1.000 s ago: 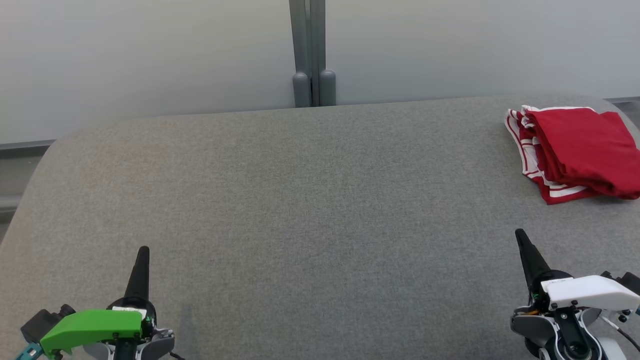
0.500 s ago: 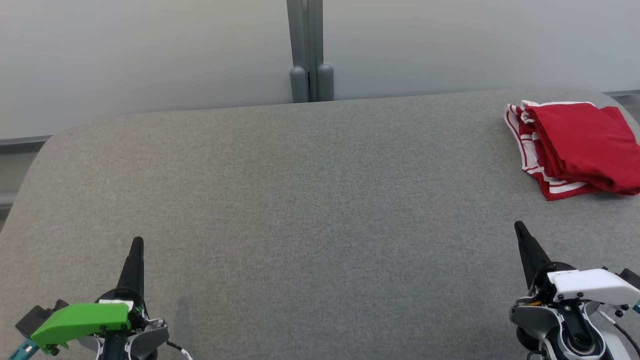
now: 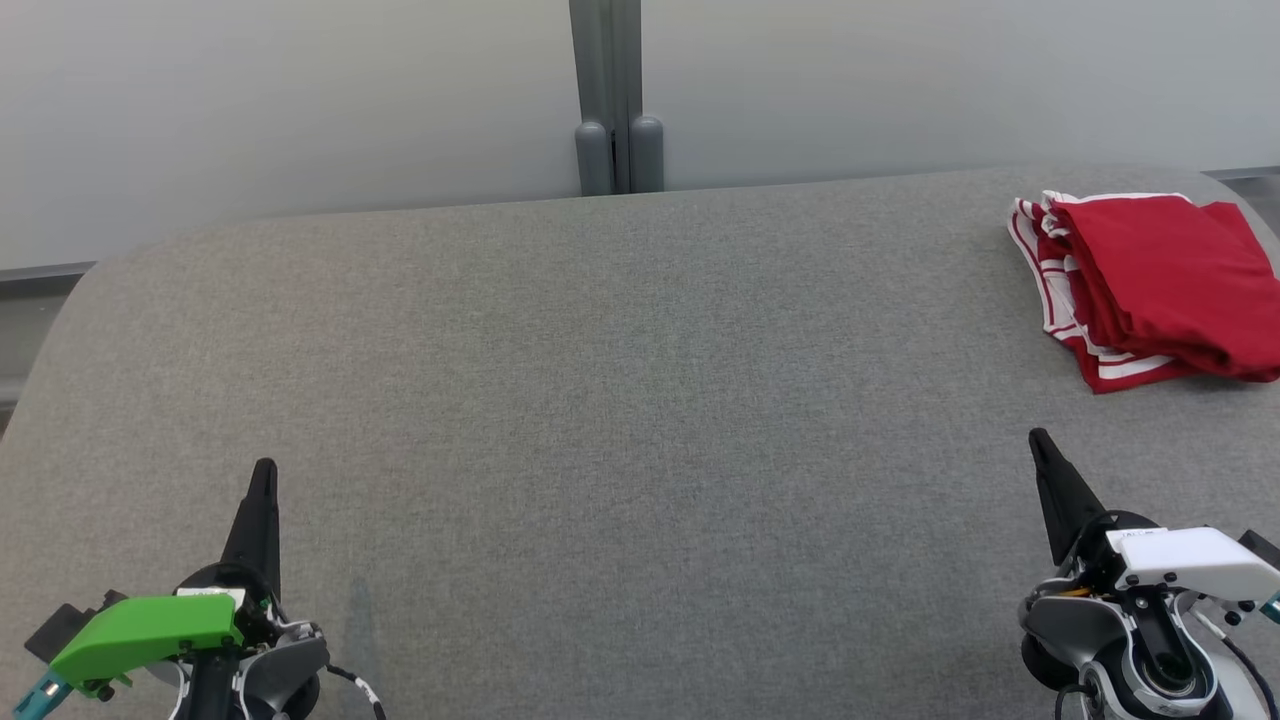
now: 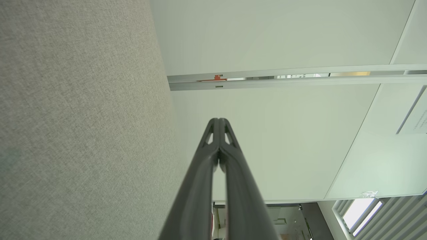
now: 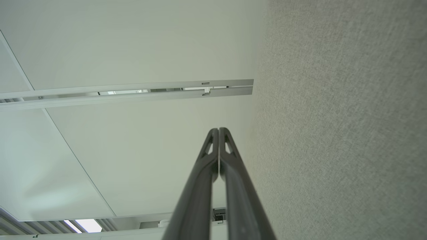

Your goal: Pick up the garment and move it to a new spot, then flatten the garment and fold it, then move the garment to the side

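cam shifted, garment (image 3: 1160, 285) far r, long axis diagonal, stripes facing l

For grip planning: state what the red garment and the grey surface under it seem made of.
Red garment: likely soft knit fabric, matte; it folds limply, with white-striped trim.
Grey surface: apparently woven upholstery cloth, matte; fine heathered weave shows.

Surface: we see a grey woven fabric top (image 3: 620, 400) with rounded far corners.
Wall: pale plain panels (image 3: 280, 100) stand behind it.
Post: 1 grey upright (image 3: 606, 60) splits the panels, with 2 rounded caps (image 3: 592, 158) at its foot.
Strip: in the left wrist view we spot a small red fitting (image 4: 216, 78) on a pale strip (image 4: 300, 80) between panels.
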Available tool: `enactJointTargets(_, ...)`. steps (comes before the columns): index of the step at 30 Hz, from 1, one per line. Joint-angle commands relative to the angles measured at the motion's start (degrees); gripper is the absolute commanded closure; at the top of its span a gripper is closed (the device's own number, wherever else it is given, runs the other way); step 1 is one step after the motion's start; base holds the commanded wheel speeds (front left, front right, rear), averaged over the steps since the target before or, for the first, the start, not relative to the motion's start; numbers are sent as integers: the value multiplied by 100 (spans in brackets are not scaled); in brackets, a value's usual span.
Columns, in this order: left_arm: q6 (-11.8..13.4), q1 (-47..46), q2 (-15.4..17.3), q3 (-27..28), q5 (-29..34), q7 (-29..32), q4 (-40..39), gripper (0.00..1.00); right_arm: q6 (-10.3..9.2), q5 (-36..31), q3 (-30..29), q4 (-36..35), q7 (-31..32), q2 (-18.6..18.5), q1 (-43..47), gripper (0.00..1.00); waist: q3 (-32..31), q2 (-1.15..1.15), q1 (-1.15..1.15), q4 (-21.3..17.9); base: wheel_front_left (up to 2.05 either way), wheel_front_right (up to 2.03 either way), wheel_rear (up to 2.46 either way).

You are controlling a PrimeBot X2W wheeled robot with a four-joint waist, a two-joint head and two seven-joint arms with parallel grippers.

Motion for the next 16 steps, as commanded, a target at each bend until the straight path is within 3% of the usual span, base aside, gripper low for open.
enactJointTargets(1, -36, -95, 1, 24, -20, 14, 9, 100, 2, 33, -10, 11, 25, 0, -38, 100, -1, 0, 0, 0, 0, 0, 0)
enactJointTargets(16, -35, -99, -28, 55, 27, 41, 11, 100, 2, 13, -24, 11, 39, 11, -40, 100, -1, 0, 0, 0, 0, 0, 0)
